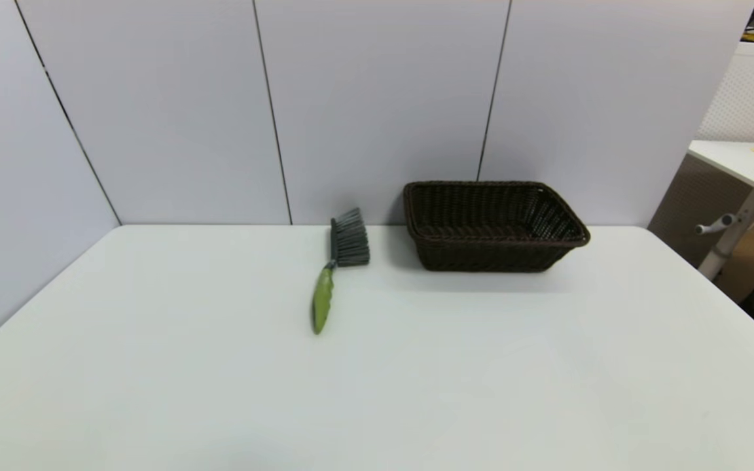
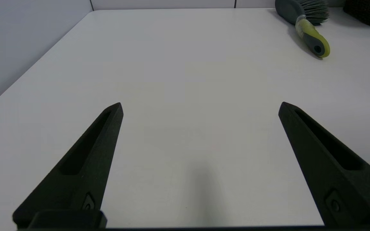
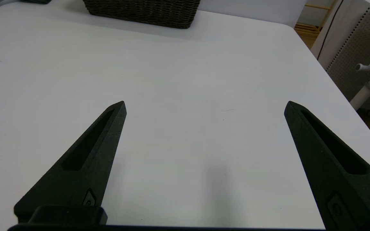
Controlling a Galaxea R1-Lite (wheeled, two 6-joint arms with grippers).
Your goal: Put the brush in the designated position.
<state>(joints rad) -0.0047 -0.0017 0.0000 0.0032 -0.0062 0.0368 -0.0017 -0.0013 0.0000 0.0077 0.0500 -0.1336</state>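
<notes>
The brush [image 1: 331,275] lies flat on the white table [image 1: 220,392], olive-green handle toward me, grey bristles toward the back wall. The left wrist view also catches the brush [image 2: 310,32] far ahead of that arm. A dark woven basket [image 1: 491,226] stands just right of the brush, and the basket [image 3: 143,12] shows far ahead in the right wrist view. Neither arm shows in the head view. My left gripper [image 2: 201,104] hovers open over bare table, well short of the brush. My right gripper [image 3: 204,102] is open too, with nothing between its fingers.
Grey wall panels [image 1: 377,104] close off the table's back and left side. Past the table's right edge stand another white table [image 1: 743,163] and a cardboard box [image 1: 753,255].
</notes>
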